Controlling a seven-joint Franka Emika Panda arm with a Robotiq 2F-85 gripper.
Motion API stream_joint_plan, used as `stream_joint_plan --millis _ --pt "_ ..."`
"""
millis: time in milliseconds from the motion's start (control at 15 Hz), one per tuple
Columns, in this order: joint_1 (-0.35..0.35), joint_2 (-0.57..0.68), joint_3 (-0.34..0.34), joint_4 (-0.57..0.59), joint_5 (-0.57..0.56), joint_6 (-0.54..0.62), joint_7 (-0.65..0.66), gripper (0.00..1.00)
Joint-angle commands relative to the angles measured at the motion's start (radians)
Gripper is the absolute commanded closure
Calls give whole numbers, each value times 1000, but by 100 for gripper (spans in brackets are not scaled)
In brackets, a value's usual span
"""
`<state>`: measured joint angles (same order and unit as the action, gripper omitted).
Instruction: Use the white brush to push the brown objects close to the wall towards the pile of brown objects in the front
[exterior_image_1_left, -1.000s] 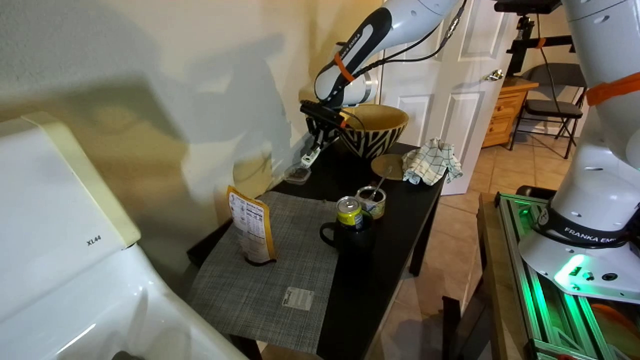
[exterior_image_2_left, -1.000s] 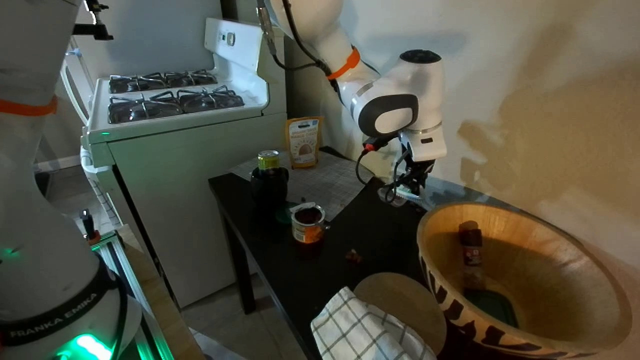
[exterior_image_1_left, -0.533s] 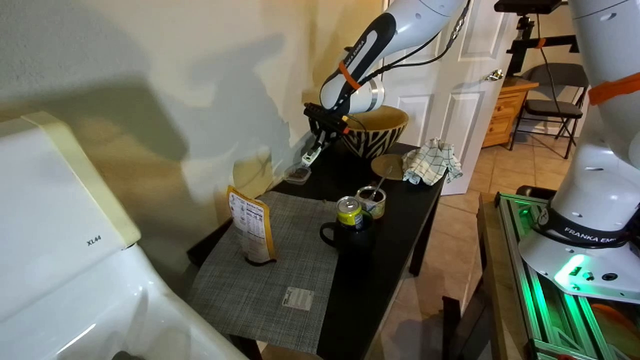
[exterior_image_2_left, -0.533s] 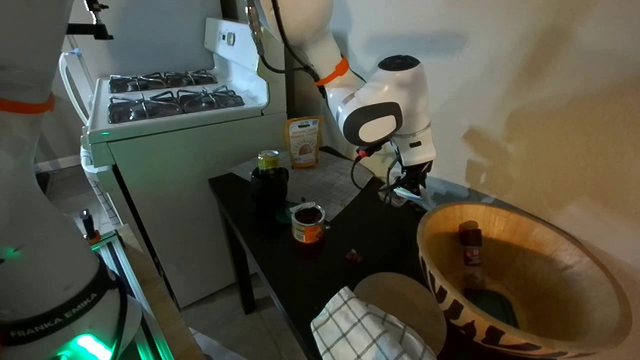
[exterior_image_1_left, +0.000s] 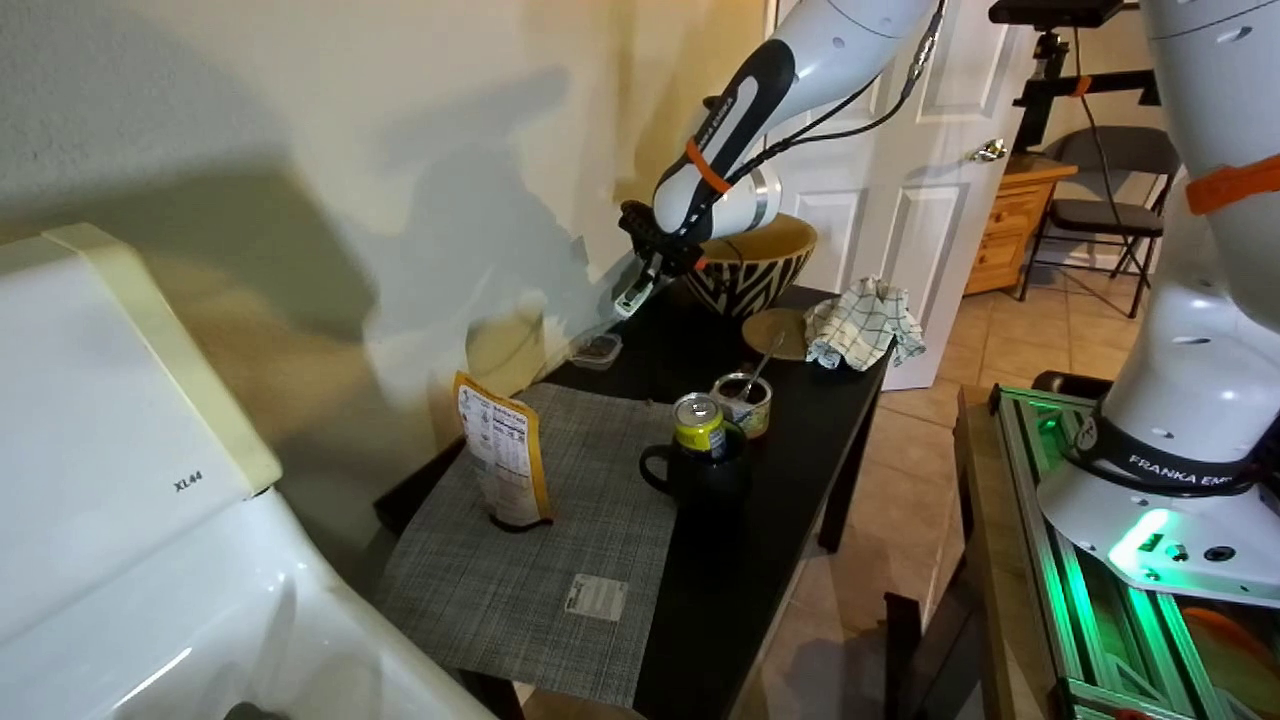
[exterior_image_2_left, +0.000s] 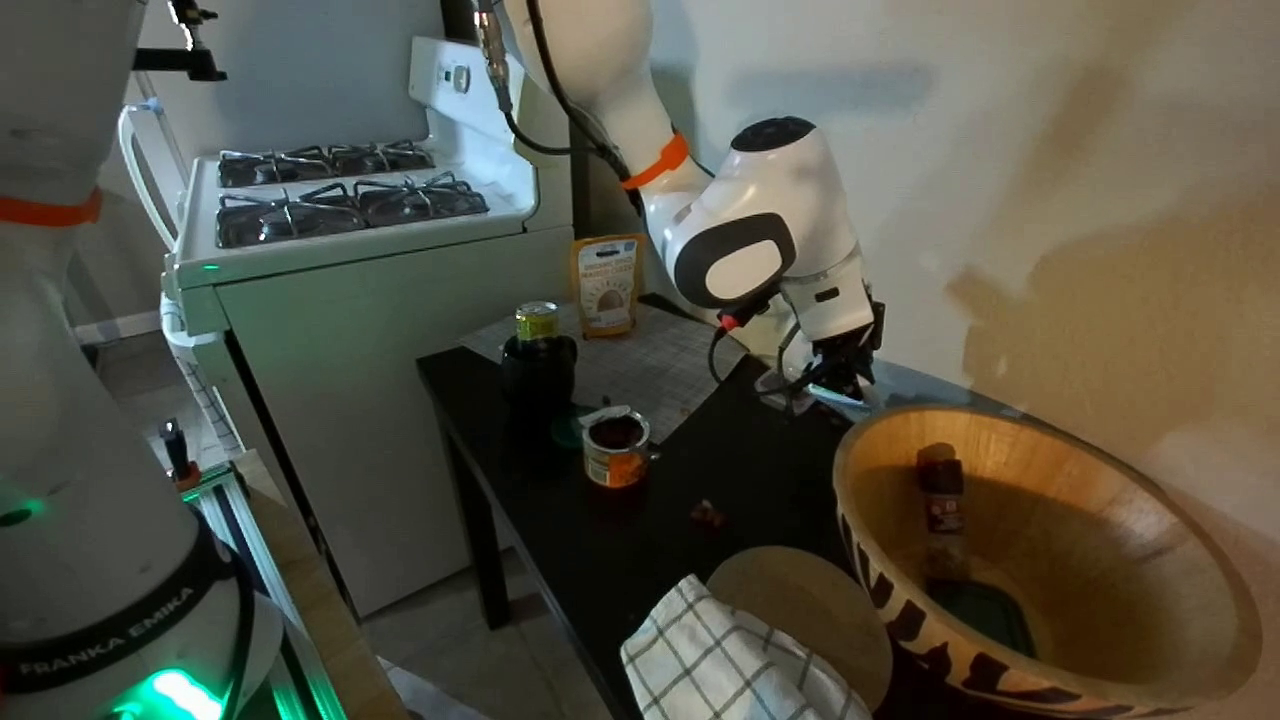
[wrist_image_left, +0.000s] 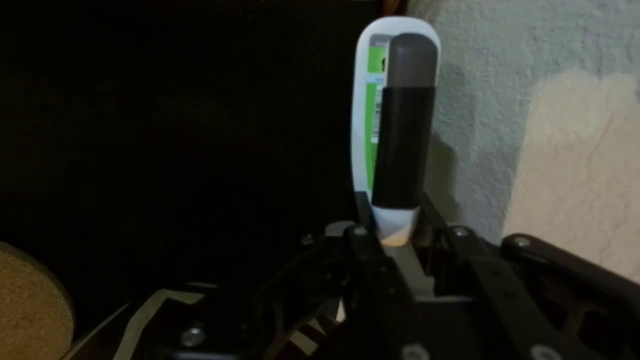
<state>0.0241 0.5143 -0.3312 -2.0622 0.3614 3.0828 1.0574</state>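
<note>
My gripper (wrist_image_left: 392, 205) is shut on the handle of the white brush (wrist_image_left: 361, 115), which has a dark grip and a green label. The brush also shows under the gripper in both exterior views (exterior_image_1_left: 637, 298) (exterior_image_2_left: 838, 397). It is beside the cream wall (exterior_image_1_left: 300, 90), over the far part of the black table (exterior_image_2_left: 660, 540); whether its bristles touch the table cannot be told. A small pile of reddish-brown bits (exterior_image_2_left: 707, 514) lies on the table in front of the can. Brown objects close to the wall show in the clear container; the wrist view is very dark over the table.
A large zebra-patterned wooden bowl (exterior_image_2_left: 870, 500) stands close to the gripper. A clear container (exterior_image_1_left: 597, 350) sits by the wall. Also present are a round cork mat (exterior_image_2_left: 800, 610), checked towel (exterior_image_2_left: 730, 660), opened can (exterior_image_2_left: 615, 455), black mug (exterior_image_1_left: 705, 480), pouch (exterior_image_1_left: 505, 450) and grey placemat (exterior_image_1_left: 560, 600).
The gripper, with the brush held, has moved away from the clear container towards the bowl and turned slightly. The brush appears a little higher. The brown pile has not visibly moved.
</note>
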Motion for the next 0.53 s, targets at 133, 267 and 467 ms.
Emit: stream_joint_plan --millis 133,267,467 --pt "191 66 -199 3 -7 28 103 94" --pt "253 106 -254 24 -4 24 111 94" --pt "323 169 -310 68 4 7 119 94"
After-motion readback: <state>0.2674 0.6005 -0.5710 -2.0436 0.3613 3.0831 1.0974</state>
